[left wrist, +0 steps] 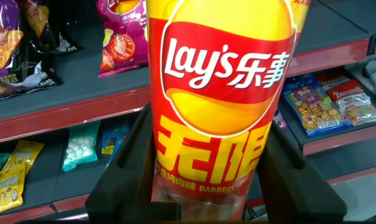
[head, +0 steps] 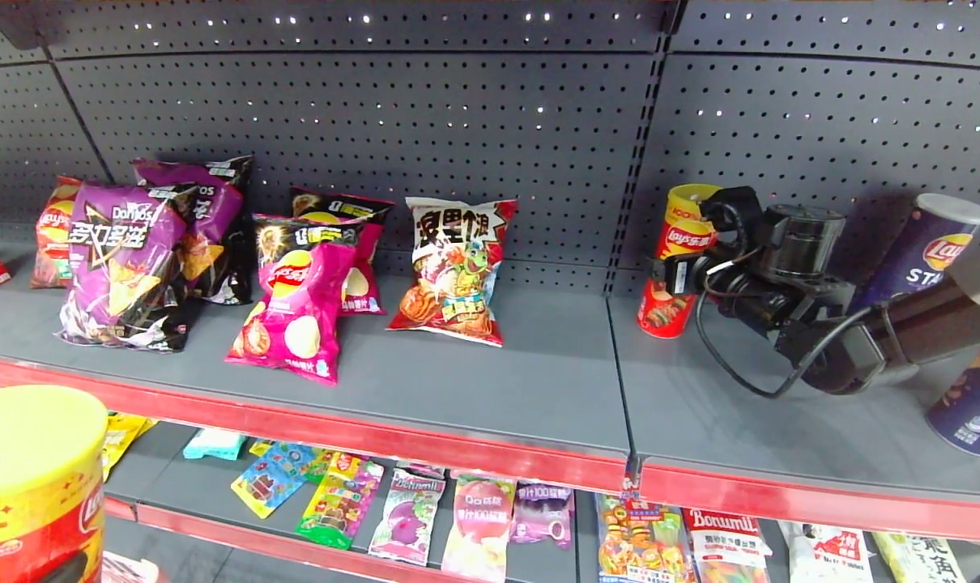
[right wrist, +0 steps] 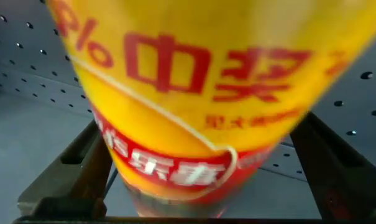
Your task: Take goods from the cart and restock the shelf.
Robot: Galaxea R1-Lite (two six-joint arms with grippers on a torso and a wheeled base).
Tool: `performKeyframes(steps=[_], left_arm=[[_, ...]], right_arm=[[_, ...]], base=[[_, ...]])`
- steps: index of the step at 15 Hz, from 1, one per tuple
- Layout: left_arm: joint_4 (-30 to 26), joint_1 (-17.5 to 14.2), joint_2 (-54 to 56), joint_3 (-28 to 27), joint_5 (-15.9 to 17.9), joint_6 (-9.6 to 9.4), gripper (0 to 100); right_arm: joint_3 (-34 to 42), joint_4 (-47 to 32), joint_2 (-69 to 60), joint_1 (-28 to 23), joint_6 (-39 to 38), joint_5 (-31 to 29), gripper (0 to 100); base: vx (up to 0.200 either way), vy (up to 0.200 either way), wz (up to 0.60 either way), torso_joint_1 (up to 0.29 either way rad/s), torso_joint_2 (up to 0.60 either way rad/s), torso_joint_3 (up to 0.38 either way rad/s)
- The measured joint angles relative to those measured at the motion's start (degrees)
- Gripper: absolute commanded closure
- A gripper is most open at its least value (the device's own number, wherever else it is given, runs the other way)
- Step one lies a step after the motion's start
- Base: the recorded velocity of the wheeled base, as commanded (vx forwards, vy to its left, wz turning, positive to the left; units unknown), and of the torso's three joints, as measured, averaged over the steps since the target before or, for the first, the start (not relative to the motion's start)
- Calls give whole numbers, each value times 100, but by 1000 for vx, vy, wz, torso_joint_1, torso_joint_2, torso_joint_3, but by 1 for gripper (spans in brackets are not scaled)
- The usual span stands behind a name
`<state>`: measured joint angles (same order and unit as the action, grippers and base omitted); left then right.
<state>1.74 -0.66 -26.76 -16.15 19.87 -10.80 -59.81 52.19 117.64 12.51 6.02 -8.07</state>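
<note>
Our left tool (left wrist: 212, 121) is clamped on the left can (left wrist: 222, 93), a tall yellow-and-red chip can. Its black fingers (left wrist: 122, 162) press the can's lower body from both sides. In the head view this can (head: 32, 486) stands upright, low at the left edge, in front of the shelf (head: 474, 389) and below its red front lip.

Our right tool (head: 684, 271) is open around the middle of the right can (head: 684, 243), a second yellow-and-red can, not yet gripping it. This can is over the right-hand bay of the shelf, close to the grey pegboard (head: 377, 121) and tilted slightly. Its base is down at the shelf board, though we cannot tell whether it touches. In the right wrist view the can (right wrist: 200, 93) sits between the tool's two fingers (right wrist: 76, 168).

Just beyond the right arm, a purple can (head: 935, 243) leans against the pegboard. A dark blue can (head: 972, 401) stands nearer the front at the far right. On the left-hand bay stand purple chip bags (head: 125, 259), a pink bag (head: 296, 300) and a red-and-white bag (head: 456, 271). Candy packets (head: 409, 510) lie on the lower shelf beneath.
</note>
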Motion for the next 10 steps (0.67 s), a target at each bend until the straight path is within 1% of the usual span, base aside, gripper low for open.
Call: performKeyframes(steps=[5,6,10], left_arm=[[0,-2,-9,9,10,5,100],[0,-2,-9,9,10,7,100],[0,-2,-6,9,10,13,100]], right_arm=[[-122,4,143,-9,0,6,0],[-157,1,171,-11,-1,5,100],[-212,1,243,-16,-4,9,100]], base=[[0,0,0,0,0,0],[0,0,0,0,0,0],[0,0,0,0,0,0]])
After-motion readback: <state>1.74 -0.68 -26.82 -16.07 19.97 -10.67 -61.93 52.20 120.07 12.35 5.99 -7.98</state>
